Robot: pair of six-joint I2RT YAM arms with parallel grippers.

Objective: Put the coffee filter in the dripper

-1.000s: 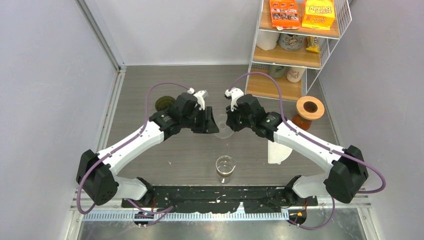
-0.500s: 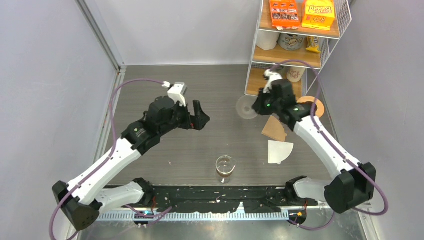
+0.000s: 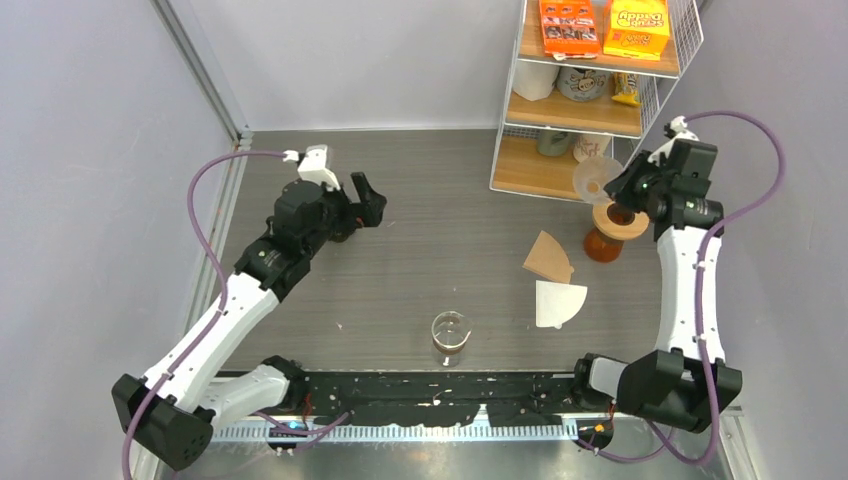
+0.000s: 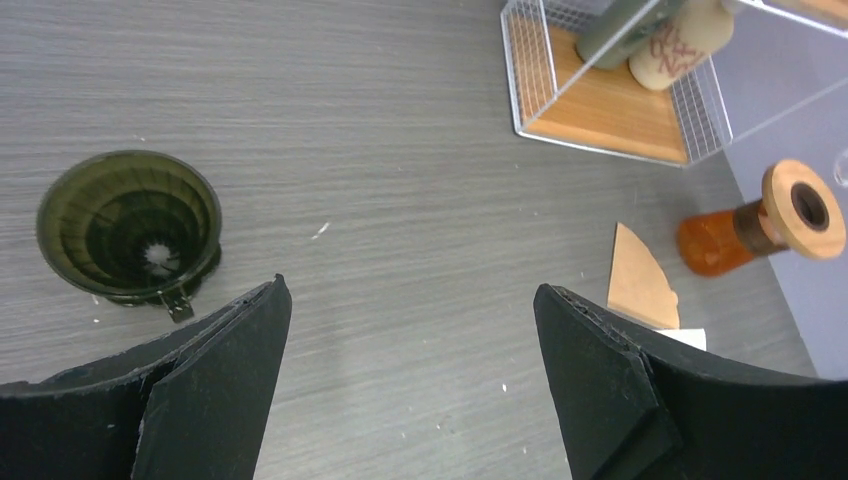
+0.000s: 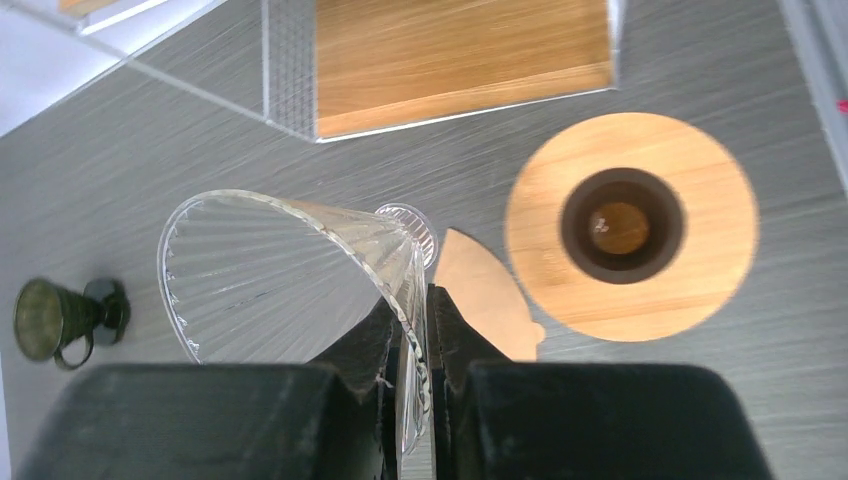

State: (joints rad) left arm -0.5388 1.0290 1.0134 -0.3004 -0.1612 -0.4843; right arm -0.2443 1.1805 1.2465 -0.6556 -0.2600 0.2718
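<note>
My right gripper (image 3: 622,190) is shut on the rim of a clear glass dripper (image 3: 596,176), holding it tilted in the air beside the shelf and just above an amber carafe with a wooden collar (image 3: 620,216). In the right wrist view the fingers (image 5: 412,300) pinch the glass wall of the dripper (image 5: 270,270). A brown coffee filter (image 3: 548,258) lies flat on the table and also shows in the right wrist view (image 5: 480,290); a white filter (image 3: 558,303) lies in front of it. My left gripper (image 3: 366,204) is open and empty over the table's left side (image 4: 412,290).
A dark green dripper (image 4: 130,225) stands on the table at the left, below my left arm. A glass beaker (image 3: 450,335) with brown liquid stands near the front edge. A wire shelf rack (image 3: 590,95) with boxes and cups stands at the back right.
My right arm has carried the glass dripper from the table's middle to the right, up over the carafe. My left gripper let go of it and drew back to the left, open.
</note>
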